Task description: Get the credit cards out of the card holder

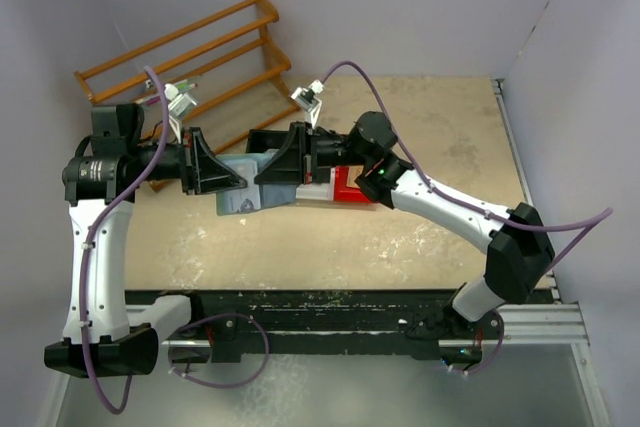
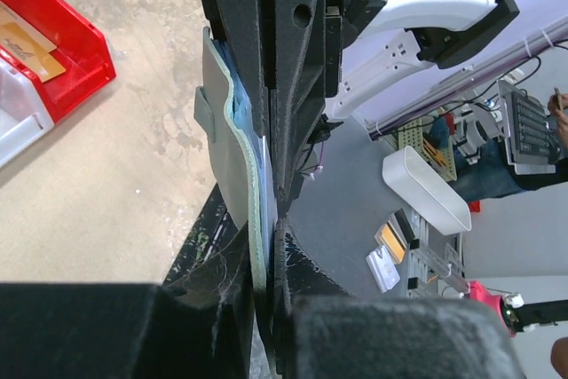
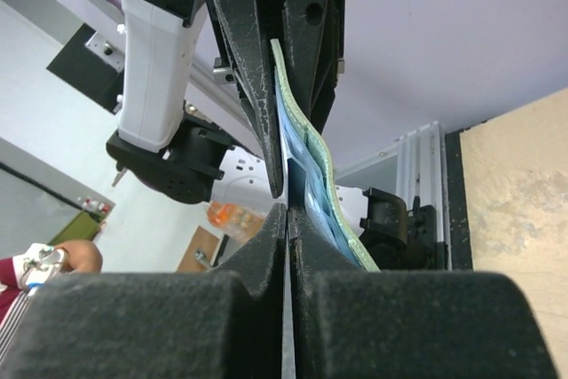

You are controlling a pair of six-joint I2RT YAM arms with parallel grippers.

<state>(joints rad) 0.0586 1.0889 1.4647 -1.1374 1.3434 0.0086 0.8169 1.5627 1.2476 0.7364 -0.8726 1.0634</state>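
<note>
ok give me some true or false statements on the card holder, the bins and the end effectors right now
1. Both the left end effector and the right end effector are clamped on the card holder. True.
2. The card holder sits inside the red bin. False: it is pinched between the two end effectors, outside the bins.
3. An orange-gold card lies in the red bin. True.
4. The wooden rack stands beside the arm bases at the near edge. False: it is at the far left of the table.
5. The right end effector is wide open. False: its fingers are shut on the holder's edge.
</note>
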